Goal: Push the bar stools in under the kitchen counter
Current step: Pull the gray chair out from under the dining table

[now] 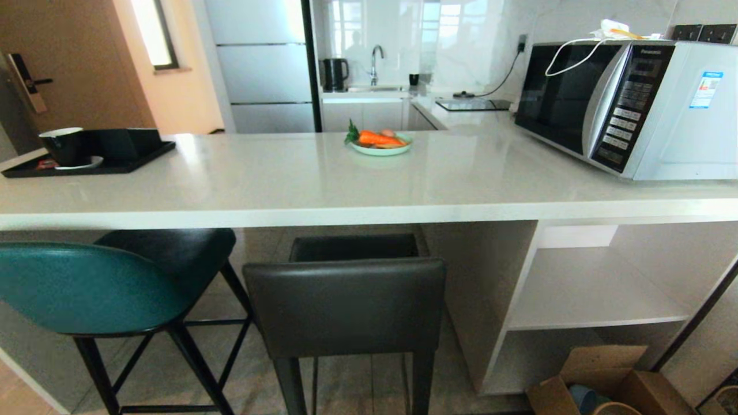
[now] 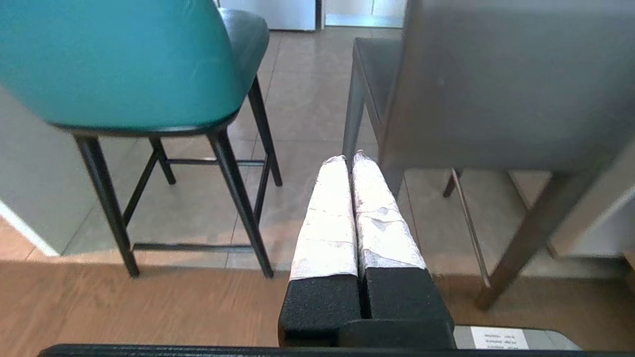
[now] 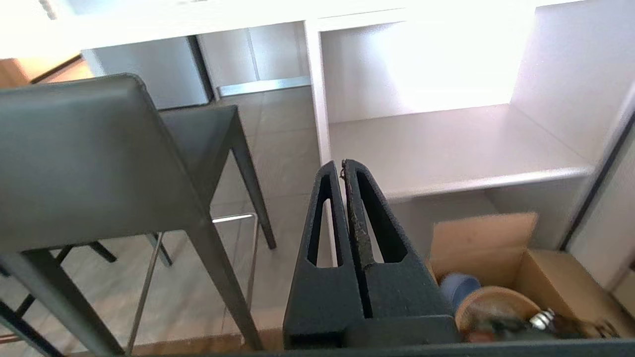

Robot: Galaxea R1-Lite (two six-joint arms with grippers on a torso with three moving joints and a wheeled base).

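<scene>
left gripper [image 2: 347, 161]: fingers pressed together, holding nothing, low in front of both stools
right gripper [image 3: 342, 166]: fingers together, empty
teal stool [image 2: 119, 59]: ahead-left of left gripper, seat partly under surface [image 1: 323, 184]
grey stool [image 2: 511, 84]: ahead-right of left gripper, left of right gripper, backrest outside surface edge
cardboard box [image 3: 501, 258]: beside right gripper, on floor

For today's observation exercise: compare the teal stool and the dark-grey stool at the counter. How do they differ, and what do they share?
The teal stool has a rounded back; the dark-grey stool has a rectangular one. The teal stool stands on thin black legs with crossbars; the dark-grey stool has straight grey legs. The teal stool is left of the dark-grey one. Both have their seats partly under the kitchen counter, with their backs outside its edge.
</scene>
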